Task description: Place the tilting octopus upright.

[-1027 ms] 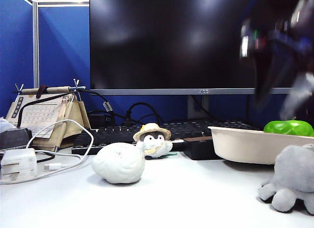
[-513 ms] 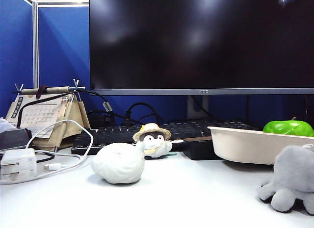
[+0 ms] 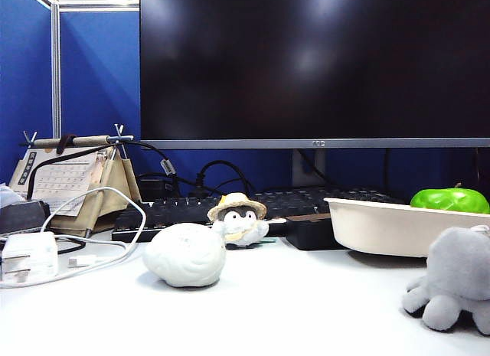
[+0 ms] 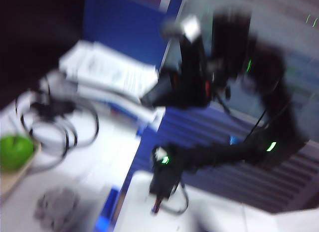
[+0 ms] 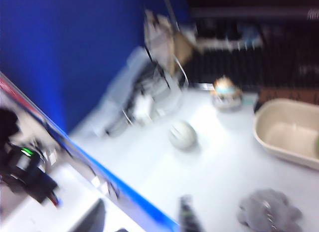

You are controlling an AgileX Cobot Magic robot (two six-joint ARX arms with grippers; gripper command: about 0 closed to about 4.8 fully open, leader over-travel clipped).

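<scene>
Only wrist views, octopus [image 5: 269, 210] whole, grippers seen

Three cameras: one low and level on the counter [image 3: 291, 310], two high, tilted and blurred.

The exterior view sits near counter height, close in, facing the monitor [image 3: 314, 61] head-on, with the octopus [image 3: 457, 279] cut off at the lower right of the frame. The left wrist view looks out past the counter's edge, with the octopus [image 4: 56, 208] at lower left. The right wrist view looks down obliquely across the counter toward the keyboard [image 5: 259, 62]. All three share the octopus [image 5: 269, 210] and the cream tray [image 3: 383, 222].
</scene>
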